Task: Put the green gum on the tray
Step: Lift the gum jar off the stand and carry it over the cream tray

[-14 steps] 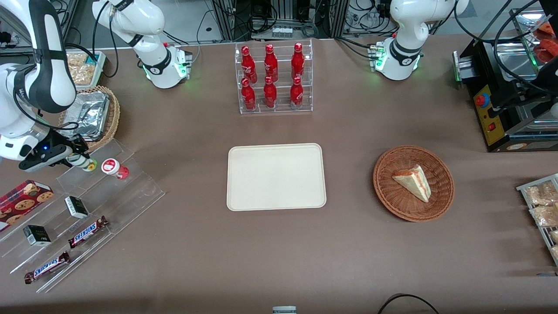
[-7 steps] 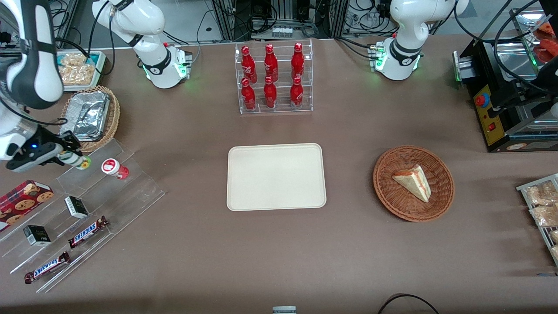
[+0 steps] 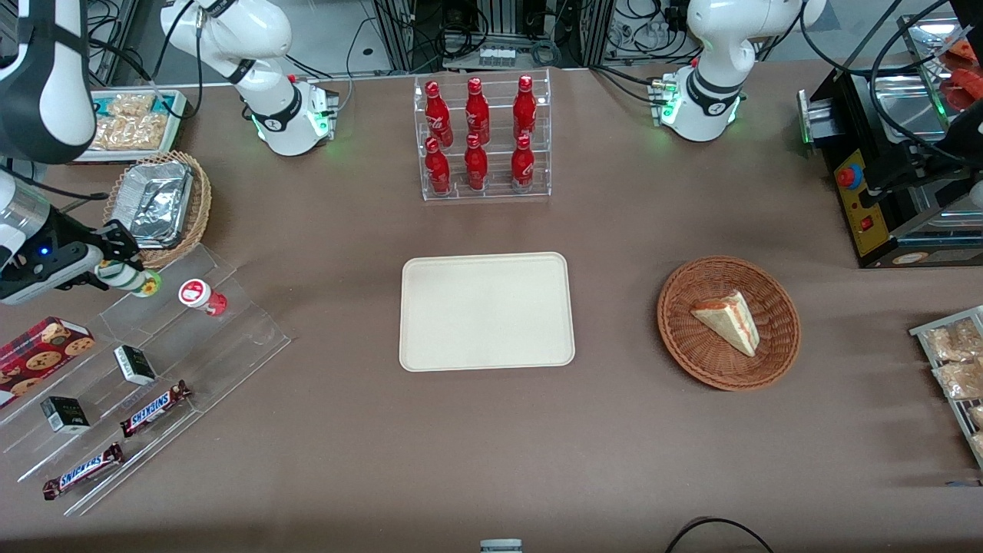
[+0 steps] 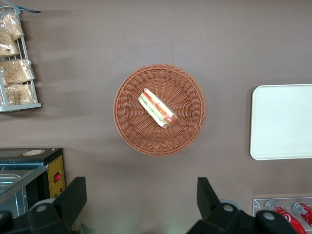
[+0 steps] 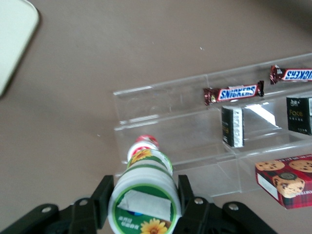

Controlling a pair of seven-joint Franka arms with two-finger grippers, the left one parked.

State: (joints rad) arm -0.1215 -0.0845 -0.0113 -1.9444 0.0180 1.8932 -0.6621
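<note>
From the front, the right arm's black gripper (image 3: 117, 265) hangs over the uppermost step of the clear acrylic stepped display rack (image 3: 230, 338) at the working arm's end of the table. Its jaws are closed on the small round white green gum bottle with the green-yellow label (image 3: 130, 278), which is held tilted and lifted above that step. Just beside it, on the next step down, stands the like red bottle with the red-and-white lid (image 3: 201, 296). Against the rack's edge away from the camera sits a round wicker basket holding a foil container (image 3: 157, 206).

The large flat beige rectangular tray (image 3: 486, 311) lies bare at the middle of the table, well apart from the rack, with open brown tabletop between them. Farther from the camera than the tray stands a clear rack of red bottles (image 3: 482, 138); toward the parked arm's end is a round wicker basket with a sandwich wedge (image 3: 728, 322).

The left wrist view shows that sandwich basket (image 4: 159, 109) with bare table all round, and one rounded end of the tray (image 4: 282, 122) beside it.

In the right wrist view the gripper (image 5: 144, 202) clamps the green gum (image 5: 145, 190) between both black fingers (image 5: 103, 197), sunflower label facing the lens. The red bottle (image 5: 144, 143) shows just past it on the rack (image 5: 195, 126), whose lower steps carry two Snickers bars (image 5: 234, 93) and dark small boxes (image 5: 232, 126), with a red cookie box (image 5: 286, 180) on the uppermost step. A corner of the tray (image 5: 14, 39) lies across open table.
</note>
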